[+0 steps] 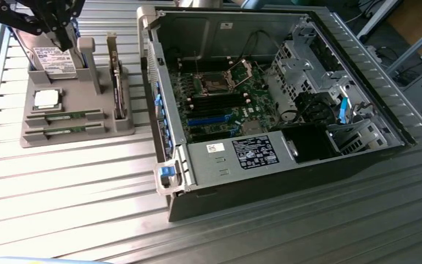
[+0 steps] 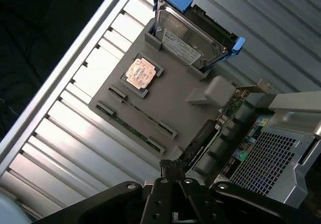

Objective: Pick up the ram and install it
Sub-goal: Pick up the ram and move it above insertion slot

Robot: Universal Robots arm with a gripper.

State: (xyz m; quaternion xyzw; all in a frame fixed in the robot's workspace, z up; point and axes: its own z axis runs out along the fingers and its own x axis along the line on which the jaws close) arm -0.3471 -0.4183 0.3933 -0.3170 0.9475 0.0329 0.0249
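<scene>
Two ram sticks stand on edge in the slots of a grey holder [image 1: 31,140]: one ram [image 1: 68,115] behind, the other ram [image 1: 64,130] in front. The wrist view sees them as thin green strips, ram [image 2: 145,114] and ram [image 2: 131,128]. My gripper [image 1: 64,37] hangs at the exterior view's top left, above the holder's back end by the hard drive [image 1: 50,58]. In the wrist view the gripper [image 2: 173,170] has its fingers together and holds nothing. It is well above the ram sticks and apart from them.
The holder also carries a square silver processor [image 1: 46,99], the hard drive [image 2: 193,35] and an upright dark expansion card [image 1: 116,82]. To the exterior view's right lies the open computer case [image 1: 387,132], with the motherboard [image 1: 226,96] and its black memory slots [image 1: 215,104]. All rests on a ribbed metal table [image 1: 72,187].
</scene>
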